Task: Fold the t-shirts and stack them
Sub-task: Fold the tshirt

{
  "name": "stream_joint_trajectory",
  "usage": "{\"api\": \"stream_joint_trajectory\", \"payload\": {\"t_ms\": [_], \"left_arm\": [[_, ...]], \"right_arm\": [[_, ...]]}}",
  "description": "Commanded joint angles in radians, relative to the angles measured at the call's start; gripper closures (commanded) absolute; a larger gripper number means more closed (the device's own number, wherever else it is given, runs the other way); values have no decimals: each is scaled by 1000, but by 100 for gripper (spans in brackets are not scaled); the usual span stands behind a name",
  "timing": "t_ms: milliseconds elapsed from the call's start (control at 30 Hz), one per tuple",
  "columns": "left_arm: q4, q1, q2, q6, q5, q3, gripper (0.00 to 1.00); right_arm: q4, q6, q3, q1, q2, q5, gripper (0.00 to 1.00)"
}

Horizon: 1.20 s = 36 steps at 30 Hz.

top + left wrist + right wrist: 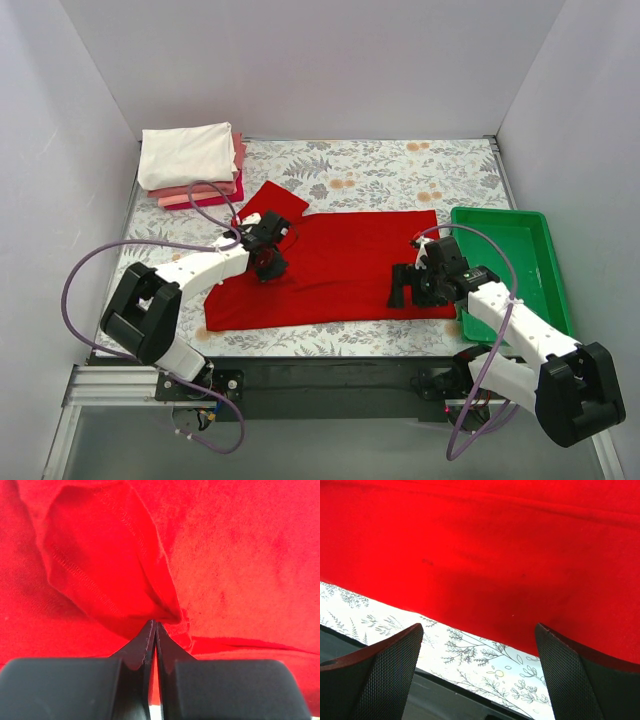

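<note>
Left end effector (pixel 268 262), in the top view, is biting into the red t-shirt (pixel 345 265) spread on the desk (pixel 380 165), with the right end effector (pixel 405 290) hanging over the near hem. From the left wrist, clenched jaws are pinching a raised pleat, suggesting light, limp cloth best gripped where it bunches. From the right wrist, released jaws are straddling the hem edge, probably the second hold.

Green rect. plastic tray (pixel 522 258), shallow, raised rim — sits at right side of table, long axis running front to back. Table cover: white sheet w/ grey leaf print + orange flower blotches (pixel 380 168), lying flat; same leaf print (pixel 470 652) shows in right wrist view, w/ dark front edge below it. Pale grey wall panels (pixel 330 60) close off left, back, right. Black bar (pixel 330 388) across front edge — silver alu. rail (pixel 100 383) at front-left corner.
</note>
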State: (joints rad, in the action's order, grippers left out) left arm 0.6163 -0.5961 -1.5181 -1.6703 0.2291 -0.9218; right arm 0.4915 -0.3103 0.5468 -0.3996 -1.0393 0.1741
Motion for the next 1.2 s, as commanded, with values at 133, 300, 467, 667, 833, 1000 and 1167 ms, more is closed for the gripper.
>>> {"api": "stream_joint_trajectory", "payload": {"t_ms": [133, 300, 467, 667, 833, 1000, 1167], "left_arm": [[16, -16, -68, 89, 22, -92, 100], [5, -25, -114, 164, 23, -138, 100], [51, -31, -191, 213, 29, -198, 100], [54, -33, -249, 240, 56, -261, 98], [57, -37, -214, 244, 76, -310, 32], [45, -42, -9, 155, 61, -148, 12], [-12, -41, 208, 86, 32, 64, 8]], "right_arm": [[-4, 16, 5, -2, 5, -16, 2], [-5, 25, 13, -2, -10, -16, 2], [-4, 36, 18, -2, -36, -28, 2], [-2, 40, 33, -2, -59, -30, 2], [9, 39, 35, -2, -53, -36, 2], [9, 40, 35, -2, -51, -33, 2], [10, 43, 16, -2, -42, -36, 2]]}}
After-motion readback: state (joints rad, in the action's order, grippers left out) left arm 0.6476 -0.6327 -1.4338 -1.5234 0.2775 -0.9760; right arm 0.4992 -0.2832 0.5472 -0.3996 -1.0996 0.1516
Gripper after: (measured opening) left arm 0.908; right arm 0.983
